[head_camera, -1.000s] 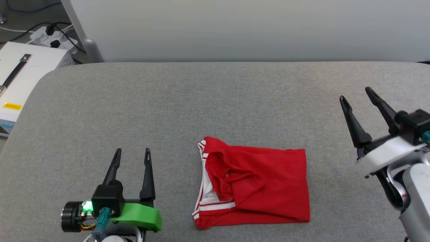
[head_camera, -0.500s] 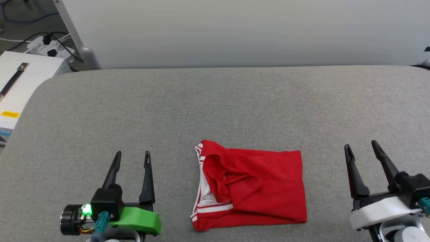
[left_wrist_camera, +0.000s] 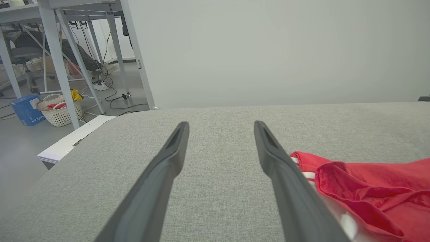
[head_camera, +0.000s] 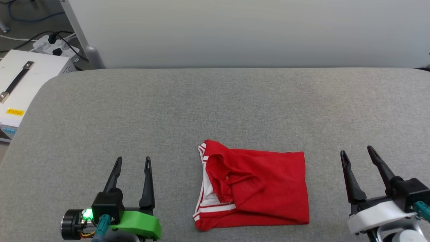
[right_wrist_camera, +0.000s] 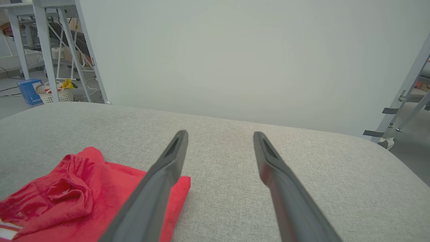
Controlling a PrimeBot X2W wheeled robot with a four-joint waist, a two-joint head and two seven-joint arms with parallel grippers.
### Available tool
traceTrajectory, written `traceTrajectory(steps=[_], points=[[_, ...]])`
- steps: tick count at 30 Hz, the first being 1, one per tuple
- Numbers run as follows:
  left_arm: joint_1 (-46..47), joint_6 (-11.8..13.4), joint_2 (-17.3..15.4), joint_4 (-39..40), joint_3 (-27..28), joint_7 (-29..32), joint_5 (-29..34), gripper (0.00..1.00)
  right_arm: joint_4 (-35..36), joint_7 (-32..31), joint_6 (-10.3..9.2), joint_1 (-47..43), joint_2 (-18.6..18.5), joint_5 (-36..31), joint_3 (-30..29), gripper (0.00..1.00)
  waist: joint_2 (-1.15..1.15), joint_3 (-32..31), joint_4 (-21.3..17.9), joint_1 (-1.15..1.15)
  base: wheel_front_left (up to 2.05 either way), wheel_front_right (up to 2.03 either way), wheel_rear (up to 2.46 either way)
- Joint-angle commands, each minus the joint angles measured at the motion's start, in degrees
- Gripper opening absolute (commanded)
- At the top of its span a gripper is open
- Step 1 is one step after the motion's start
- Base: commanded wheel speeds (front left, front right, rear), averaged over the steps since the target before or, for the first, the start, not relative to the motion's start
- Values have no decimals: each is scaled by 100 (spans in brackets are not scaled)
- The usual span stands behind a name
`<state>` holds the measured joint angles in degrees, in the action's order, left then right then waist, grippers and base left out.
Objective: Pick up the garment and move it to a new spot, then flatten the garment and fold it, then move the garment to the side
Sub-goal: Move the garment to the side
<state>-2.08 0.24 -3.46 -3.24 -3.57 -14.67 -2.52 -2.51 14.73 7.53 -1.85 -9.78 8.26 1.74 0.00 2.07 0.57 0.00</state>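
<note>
A red jersey point(head_camera: 255, 190) lies folded into a rough rectangle on the grey fabric worktop point(head_camera: 215, 101), close to its near edge and about midway between its left and right edges. The side of the bundle toward the worktop's left edge is rumpled, with white cloth and red-and-white striped trim showing there; the rest is smooth red fabric with a straight edge facing the right. The left claw point(head_camera: 133, 158) sits by the near edge, toward the near left corner, its two dark fingers spread apart and holding nothing, with bare worktop between them and the jersey just off to their right. The right claw point(head_camera: 356, 150) is near the near right corner, its fingers likewise spread and empty, tilted slightly leftward, apart from the jersey's straight edge. Neither claw touches the cloth. Beyond the far edge stands a pale partition panel point(head_camera: 235, 30). Off the far left corner are a white case with a black strap handle point(head_camera: 20, 84) and a power strip point(head_camera: 55, 45) on the floor.
</note>
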Motion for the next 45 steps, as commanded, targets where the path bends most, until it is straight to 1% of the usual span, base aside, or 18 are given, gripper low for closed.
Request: traceTrajectory(steps=[1, 4, 6, 8, 10, 12, 17, 20, 23, 26, 28, 30, 35, 37, 41, 42, 43, 45], points=[[-45, 3, 2, -13, 11, -33, -24, 100, 56, 27, -4, 208, -93, -6, 0, 100, 0, 15, 5, 0, 0, 0, 0], [-13, -1, 5, -22, 7, -33, -23, 100, 125, 27, -4, 567, -281, 81, -54, 100, 0, 47, 21, 0, 0, 0, 0], [18, -7, 6, -25, -1, -33, -19, 100, 99, 3, -4, 844, -506, 183, 10, 100, 0, 81, 40, 0, 0, 0, 0], [47, -10, 8, -25, -10, -33, -15, 100, 67, -229, -4, 1117, -773, 282, 174, 100, 0, 116, 62, 0, 0, 0, 0], [73, -14, 10, -25, -15, -33, -12, 100, 51, -628, -4, 1391, -1053, 488, 392, 100, 0, 153, 84, 0, 0, 0, 0], [91, -17, 11, -22, -21, -33, -8, 100, 64, -1222, -4, 1599, -1295, 802, 663, 100, 0, 190, 106, 0, 0, 0, 0], [146, -14, 16, -3, -26, -33, -10, 100, 8, -3048, -4, 1889, -1902, 1971, 1334, 100, 0, 323, 169, 0, 0, 0, 0], [207, -18, 21, -1, -55, -33, -13, 100, -119, -3850, -4, 1906, -2093, 2653, 1558, 100, 0, 416, 228, 0, 0, 0, 0], [290, -23, 27, -9, -102, -33, -22, 100, -245, -4465, -4, 1818, -2174, 3241, 1755, 100, 0, 520, 319, 0, 0, 0, 0], [374, -18, 33, -2, -146, -33, -30, 100, -336, -4798, -4, 1715, -2152, 3644, 1939, 100, 0, 644, 416, 0, 0, 0, 0], [430, -15, 36, -1, -173, -33, -34, 100, -406, -4886, -4, 1693, -2107, 3805, 2054, 100, 0, 734, 479, 0, 0, 0, 0], [552, -26, 41, -15, -233, -33, -36, 100, -628, -4846, -4, 1734, -1953, 3932, 2322, 100, 0, 908, 618, 0, 0, 0, 0], [663, -13, 46, -34, -281, -33, -45, 100, -1077, -4642, -4, 1831, -1715, 4026, 2612, 100, 0, 1079, 738, 0, 0, 0, 0], [731, 7, 49, -58, -329, -33, -64, 100, -1385, -4497, -4, 1857, -1594, 4090, 2907, 100, 0, 1158, 818, 0, 0, 0, 0], [766, 27, 52, -76, -354, -33, -80, 100, -1557, -4249, -4, 1925, -1583, 4157, 3152, 100, 0, 1170, 855, 0, 0, 0, 0], [766, 33, 52, -80, -355, -33, -82, 100, -1563, -4176, -4, 1955, -1605, 4170, 3228, 38, 0, 1163, 854, 0, 0, 0, 0], [762, 39, 52, -83, -354, -33, -84, 100, -1568, -4082, -4, 1989, -1630, 4175, 3264, 0, 0, 1155, 851, 0, 0, 0, 0], [746, 50, 53, -93, -351, -33, -89, 100, -1580, -3924, -4, 2069, -1690, 4209, 3355, 0, 0, 1122, 837, 0, 0, 0, 0]])
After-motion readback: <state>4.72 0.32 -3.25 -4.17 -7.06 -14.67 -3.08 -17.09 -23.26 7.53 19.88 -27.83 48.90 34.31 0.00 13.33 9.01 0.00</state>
